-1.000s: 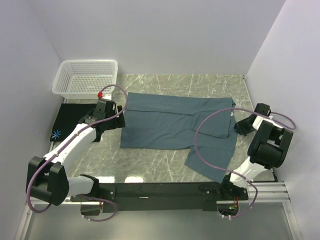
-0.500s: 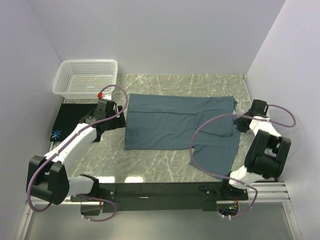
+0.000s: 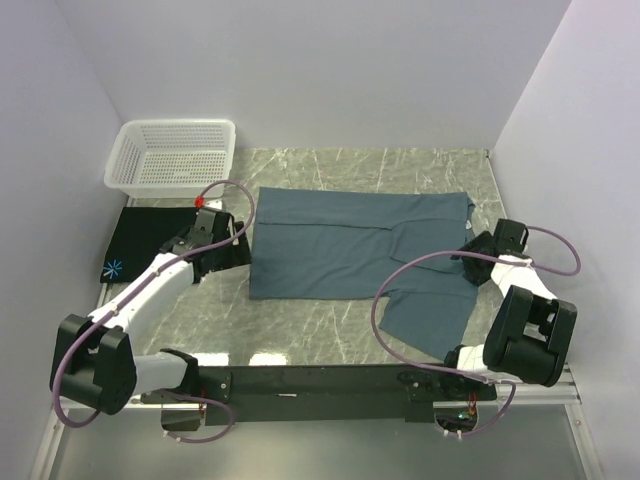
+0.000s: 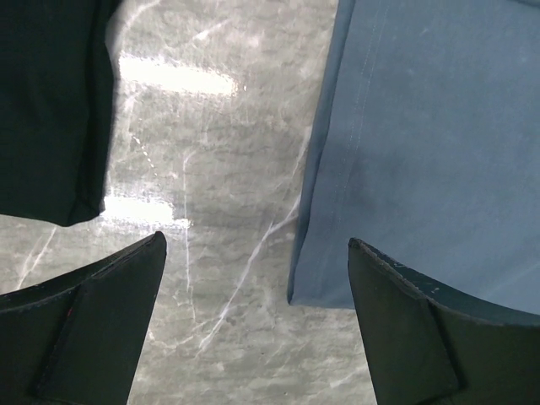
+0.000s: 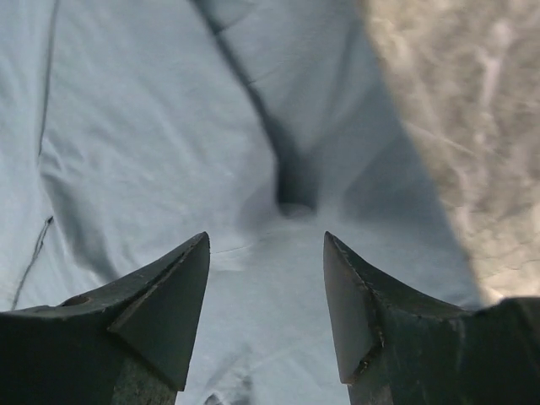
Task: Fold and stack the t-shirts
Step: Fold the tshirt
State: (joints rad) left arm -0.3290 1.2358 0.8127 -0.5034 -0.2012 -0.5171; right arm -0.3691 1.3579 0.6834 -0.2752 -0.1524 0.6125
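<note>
The slate-blue t-shirt [image 3: 350, 245] lies spread flat in the middle of the table, one sleeve trailing toward the near right. The black t-shirt [image 3: 150, 240], with its light-blue starburst, lies folded at the left. My left gripper [image 3: 240, 254] hovers open over bare marble between the two shirts. In the left wrist view it [image 4: 256, 240] has the blue shirt's near-left corner [image 4: 304, 287] just inside its right finger and the black shirt [image 4: 51, 101] at upper left. My right gripper [image 3: 468, 262] stands open over the blue shirt's right side [image 5: 169, 126], with creased cloth under the jaws [image 5: 266, 238].
A white lattice basket [image 3: 175, 155] stands at the back left corner. White walls close in the table on the left, back and right. The black rail [image 3: 320, 380] with the arm bases runs along the near edge. Cables loop above both arms.
My right gripper has opened and let go of the blue shirt's right side after drawing it rightward. The shirt's left edge shifted right. My left gripper drew back slightly toward the near side.
</note>
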